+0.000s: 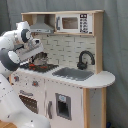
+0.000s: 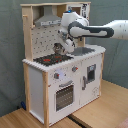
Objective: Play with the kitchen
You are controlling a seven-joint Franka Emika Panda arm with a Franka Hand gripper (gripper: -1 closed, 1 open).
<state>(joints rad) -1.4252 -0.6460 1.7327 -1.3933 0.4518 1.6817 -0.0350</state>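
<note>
My gripper (image 2: 59, 48) hangs low over the black-and-red hob (image 2: 50, 59) of the pale wood and white toy kitchen (image 2: 65, 75), at the hob's far edge near the tiled back panel. The gripper is closed on a small steel pot. Can't tell whether the gripper is touching the hob: the tips read as a dark blur in both exterior views.

The kitchen stands on a wooden worktop (image 2: 102, 107), visible in both exterior views. Hob on one side of its counter, grey sink (image 1: 74, 73) on the other, black arched faucet (image 1: 85, 59) behind the sink.

First exterior view: my white arm (image 1: 15, 47) comes in from the first exterior view's left, gripper (image 1: 36, 56) over the hob. This view shows the microwave (image 1: 75, 23) with its keypad, up under the top shelf, and the grey range hood (image 1: 42, 26) beside it, directly above the hob. Oven door partly cut off by my arm's base.

Second exterior view: my arm enters from the second exterior view's right and crosses in front of the microwave, mostly hiding it. Faucet hidden behind my wrist. This view gives the full front: oven door (image 2: 65, 95) with window under the hob, knobs above it, cupboard door (image 2: 90, 75) under the sink.
</note>
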